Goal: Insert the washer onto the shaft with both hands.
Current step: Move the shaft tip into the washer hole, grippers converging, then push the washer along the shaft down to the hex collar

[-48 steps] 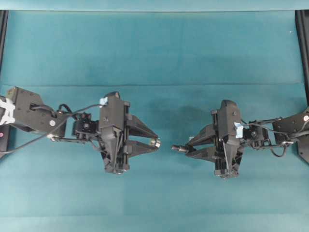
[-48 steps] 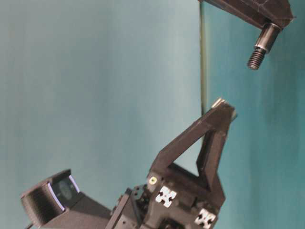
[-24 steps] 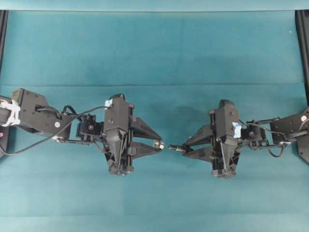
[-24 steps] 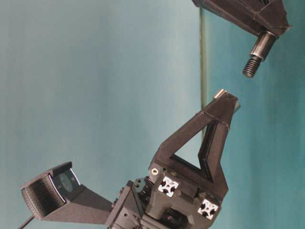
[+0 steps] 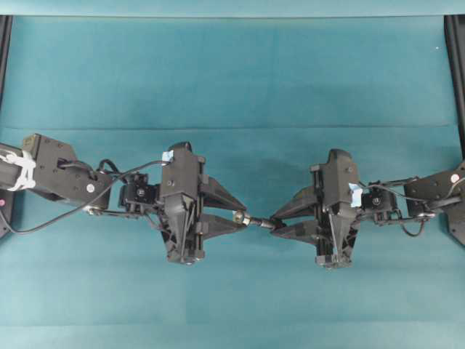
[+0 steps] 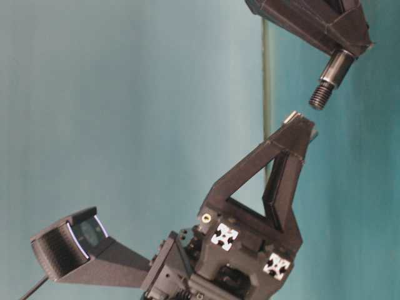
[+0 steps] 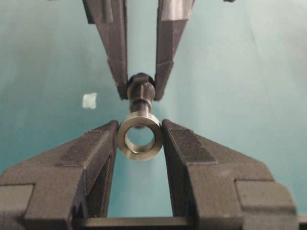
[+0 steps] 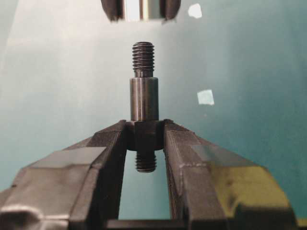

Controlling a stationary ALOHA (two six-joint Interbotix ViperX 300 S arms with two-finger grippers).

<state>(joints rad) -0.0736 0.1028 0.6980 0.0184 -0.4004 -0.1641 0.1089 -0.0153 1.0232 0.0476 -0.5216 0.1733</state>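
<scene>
1. I've got both arms reaching in level from the sides over the teal cloth (image 5: pixel 232 73), tips facing each other at mid-table, grippers off the surface.
2. L gripper (image 5: pixel 236 216): jaws pinched on the washer (image 7: pixel 139 137), one finger each side of its rim. Ring sits upright, hole facing the other arm.
3. R gripper (image 5: pixel 278 222): jaws clamped on the shaft (image 8: pixel 144 100) at its thick collar; long end sticks out past the tips toward the washer, short stub behind the pads.
4. Shaft tip vs washer: overhead view reads as touching or just apart, can't tell which. Table-level view shows a small gap betw. the threaded end and the L fingertips (image 6: pixel 299 128), w/ the shaft angled down toward them.
5. From L wrist cam, shaft appears behind and slightly above the ring's hole, near lined up.
6. Materials: washer is thick, silver-grey, polished, round bore. Shaft is dark grey metal, stepped: threaded narrow end, smooth cylinder, wider collar, threaded stub.
7. Fingers are matte black, triangular, w/ ribbed pads; gripper bodies are lattice-like.
8. Pale blue tape square (image 8: pixel 206 97) on the cloth beside the shaft.
</scene>
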